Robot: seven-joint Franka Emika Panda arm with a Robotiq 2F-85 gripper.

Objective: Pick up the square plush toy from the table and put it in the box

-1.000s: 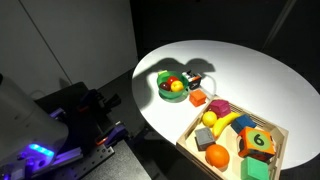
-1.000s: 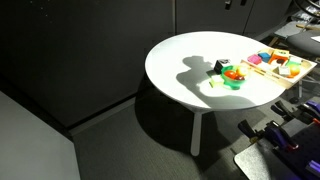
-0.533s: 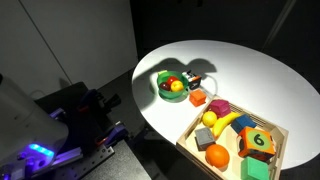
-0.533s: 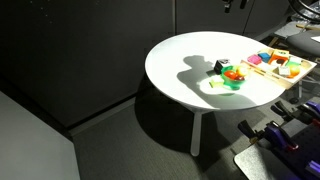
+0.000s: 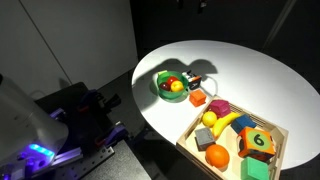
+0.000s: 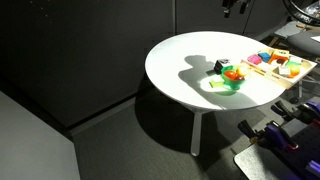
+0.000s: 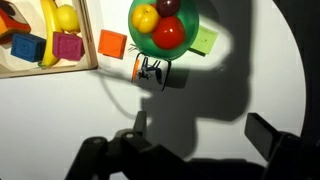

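Square plush toy: judged soft, light, compressible (just beside green bowl); pinch its opposite flanks. End effector spread, empty.

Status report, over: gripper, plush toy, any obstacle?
Gripper open, above table. Square plush toy on table, next to green bowl. Orange block close by.

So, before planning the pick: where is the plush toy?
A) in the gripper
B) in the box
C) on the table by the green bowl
C: the plush toy lies on the table beside the bowl, outside the box.
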